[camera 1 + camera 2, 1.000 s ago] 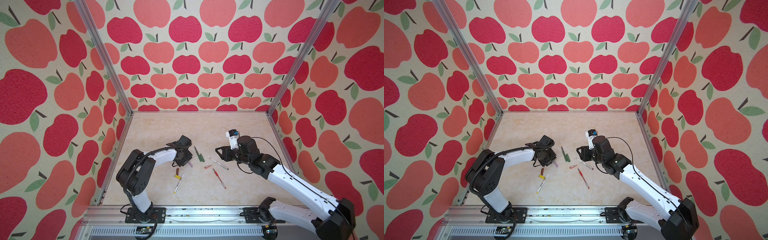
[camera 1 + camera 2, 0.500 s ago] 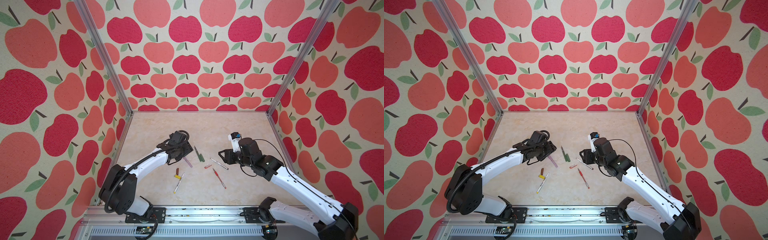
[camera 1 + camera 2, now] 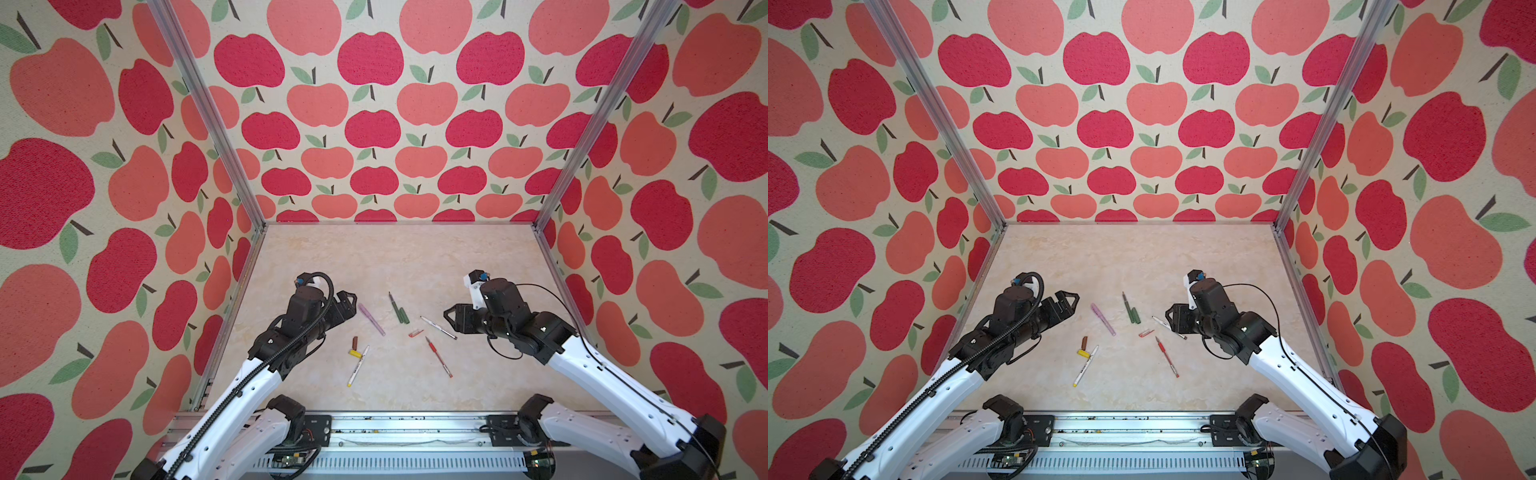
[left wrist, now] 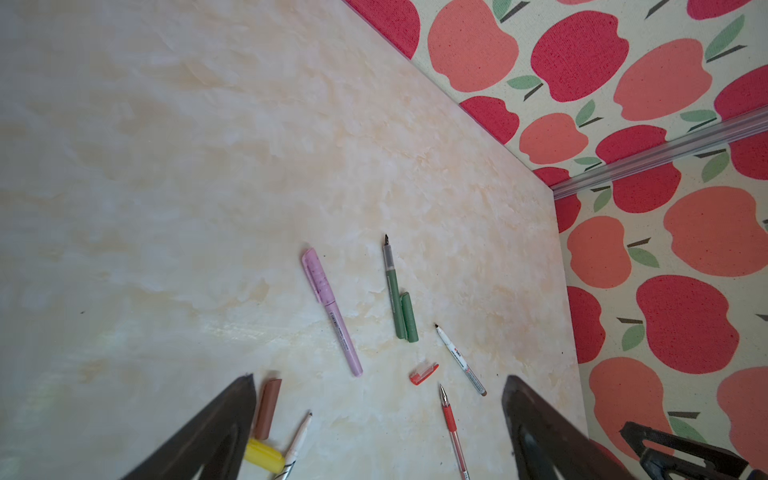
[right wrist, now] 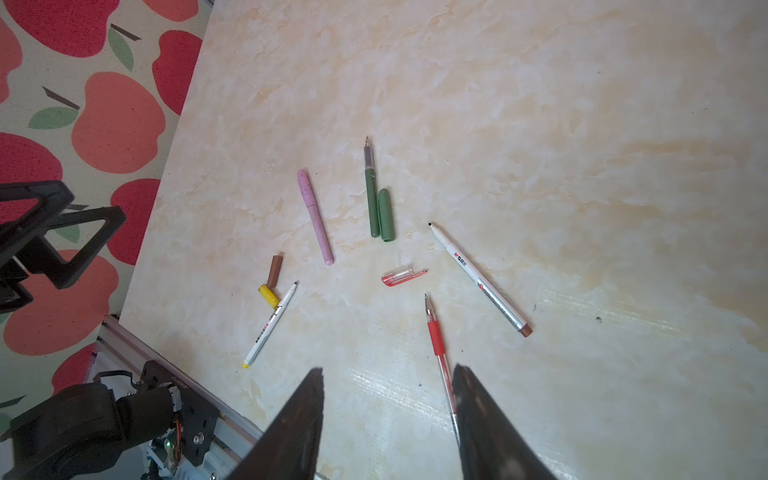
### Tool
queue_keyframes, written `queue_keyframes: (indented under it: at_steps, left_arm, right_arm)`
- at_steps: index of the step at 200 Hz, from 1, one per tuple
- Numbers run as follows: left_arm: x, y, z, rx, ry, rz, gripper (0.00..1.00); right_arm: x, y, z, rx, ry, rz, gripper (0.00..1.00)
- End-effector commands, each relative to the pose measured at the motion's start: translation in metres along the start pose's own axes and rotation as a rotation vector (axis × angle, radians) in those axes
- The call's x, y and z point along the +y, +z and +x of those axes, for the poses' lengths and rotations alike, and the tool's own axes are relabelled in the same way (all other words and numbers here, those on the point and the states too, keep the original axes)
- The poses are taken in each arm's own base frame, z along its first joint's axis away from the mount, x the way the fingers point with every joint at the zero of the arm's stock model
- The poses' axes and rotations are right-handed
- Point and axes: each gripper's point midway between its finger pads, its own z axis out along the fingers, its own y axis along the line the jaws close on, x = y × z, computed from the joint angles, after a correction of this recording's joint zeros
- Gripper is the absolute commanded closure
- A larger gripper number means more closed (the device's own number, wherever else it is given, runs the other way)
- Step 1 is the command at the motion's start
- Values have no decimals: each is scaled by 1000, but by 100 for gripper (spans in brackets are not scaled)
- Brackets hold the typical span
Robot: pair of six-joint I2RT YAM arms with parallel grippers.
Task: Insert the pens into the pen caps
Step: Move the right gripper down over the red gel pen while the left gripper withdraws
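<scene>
Left gripper [image 4: 379,377] hangs wide apart, empty, over the table [image 4: 166,166]; lilac pen [image 4: 332,311] lies capped. Right gripper [image 5: 388,369] stands parted, empty, seemingly just above the red pen [image 5: 436,340].

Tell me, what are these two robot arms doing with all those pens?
They are fitting pens into their caps. Only the slim lilac plastic pen wears its cap so far. The dark green pen lies beside its green cap; the red pen, clear red cap, brown-ended white pen, yellow-ended white pen, brown cap and yellow cap lie loose on the marbled beige table. The left arm and right arm hover above, jaws open and empty.
</scene>
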Motion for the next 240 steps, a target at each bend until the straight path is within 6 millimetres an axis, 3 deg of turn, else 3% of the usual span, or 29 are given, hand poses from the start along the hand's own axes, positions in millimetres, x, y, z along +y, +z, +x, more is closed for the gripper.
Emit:
queue_keyframes:
  at_steps: [1,54,109,144,175,240]
  left_arm:
    - [25,-9,23,83,-13,-38,4]
    - [32,-9,65,275,-5,-67,6]
    - [7,5,87,369,230,-142,7]
    - [-15,10,101,397,360,-157,8]
    - [-31,6,103,373,435,-116,8]
    - [-32,4,91,236,345,58,6]
  right_arm:
    - [2,-12,-6,-30,22,-2,47]
    - [0,1,2,-42,-2,-27,45]
    - [-15,8,17,34,-71,40,41]
    - [-24,23,37,148,-65,85,41]
    - [-30,47,62,261,-123,153,45]
    - [-30,95,102,462,-290,312,51]
